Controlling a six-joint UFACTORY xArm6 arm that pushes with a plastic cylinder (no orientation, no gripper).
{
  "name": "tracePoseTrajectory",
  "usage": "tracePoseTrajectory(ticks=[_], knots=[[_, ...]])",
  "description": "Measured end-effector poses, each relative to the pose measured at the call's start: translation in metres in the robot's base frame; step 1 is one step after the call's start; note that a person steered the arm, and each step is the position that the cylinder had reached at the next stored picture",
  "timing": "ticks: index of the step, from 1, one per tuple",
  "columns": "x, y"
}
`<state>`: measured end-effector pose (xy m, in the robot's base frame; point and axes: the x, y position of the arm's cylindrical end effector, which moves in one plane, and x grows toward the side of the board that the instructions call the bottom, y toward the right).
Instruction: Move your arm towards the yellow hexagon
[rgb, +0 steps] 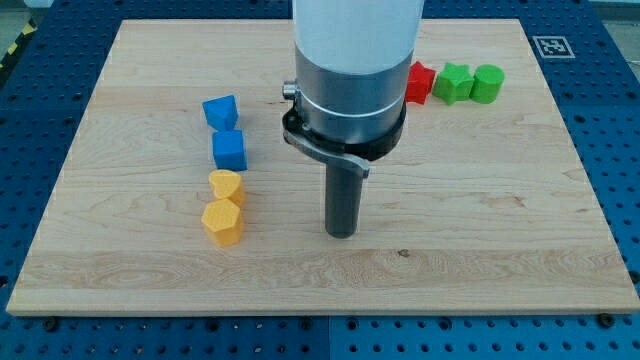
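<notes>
Worktop (120, 260), the view's left: 4 blocks in 1 column. From the top: blue block (220, 110), blue cube (229, 151), yellow block (227, 186) touching the yellow hexagon (222, 222) below it. My tip (342, 233) rests on the board right of the hexagon, apart from it. No gripper fitted. Top right: red block (419, 81), green block (455, 83), green cylinder (488, 84).

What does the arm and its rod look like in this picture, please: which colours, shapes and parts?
The arm is a wide white cylinder ending in a silver metal band. Below sits a black ring clamp with a small screw at its side. From it hangs a straight dark grey rod; my tip is flat-ended. No cables or markings show.
</notes>
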<state>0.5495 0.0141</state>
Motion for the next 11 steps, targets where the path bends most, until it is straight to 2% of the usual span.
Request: tracePoseTrajectory(ticks=[1,8,10,11], knots=[[0.018,-0.013],[0.006,-0.020],[0.029,-0.061],[0.047,-0.110]])
